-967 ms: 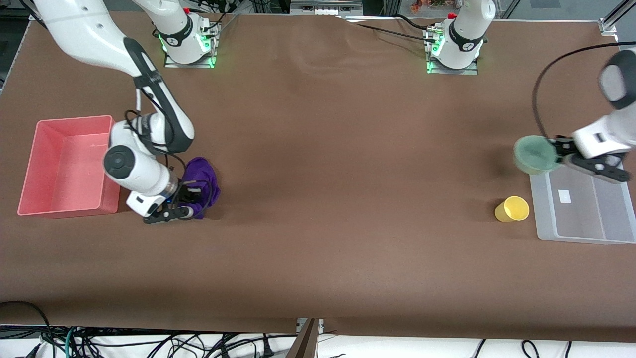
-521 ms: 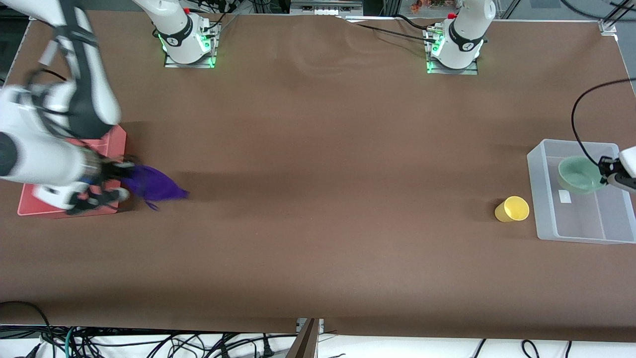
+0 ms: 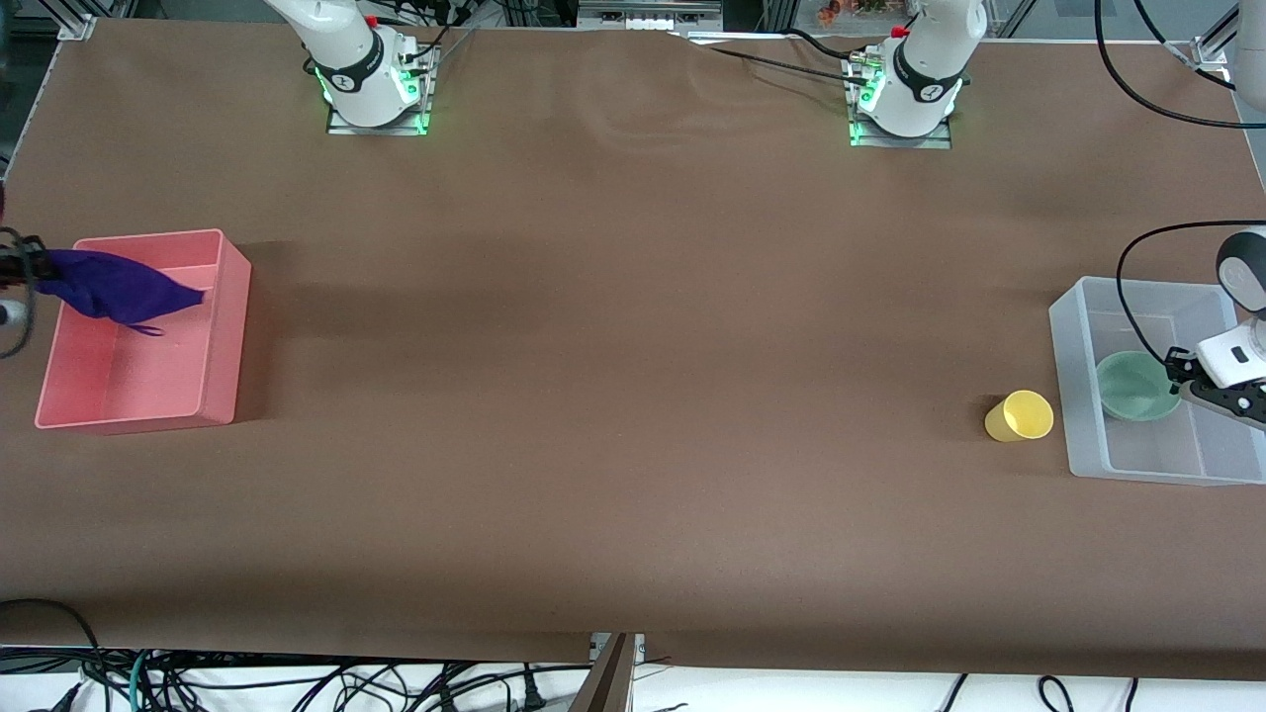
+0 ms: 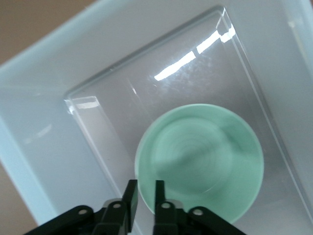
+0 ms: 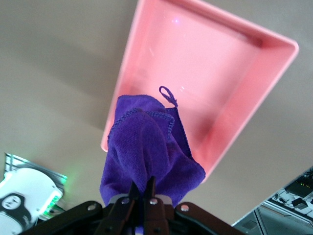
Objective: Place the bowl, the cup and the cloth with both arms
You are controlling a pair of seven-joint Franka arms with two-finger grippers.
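Observation:
My left gripper [image 3: 1177, 384] is opening at the rim of the pale green bowl [image 3: 1135, 388], which sits low inside the clear plastic bin [image 3: 1063, 396]. In the left wrist view the fingers [image 4: 129, 196] stand apart at the bowl's [image 4: 200, 161] rim over the bin's floor [image 4: 49, 122]. My right gripper [image 3: 28, 275] is shut on the purple cloth [image 3: 114, 287] and holds it over the pink bin [image 3: 223, 336]. The right wrist view shows the cloth [image 5: 146, 152] hanging from the gripper [image 5: 142, 188] above the bin [image 5: 220, 63]. The yellow cup [image 3: 1021, 415] stands on the table beside the clear bin.
The two arm bases [image 3: 371, 74] [image 3: 905, 84] stand along the table's edge farthest from the front camera. A black cable [image 3: 1137, 257] loops above the clear bin. Brown table stretches between the two bins.
The left gripper has lowered the bowl deeper into the clear bin. The right gripper has carried the cloth from the pink bin's edge to over its inside.

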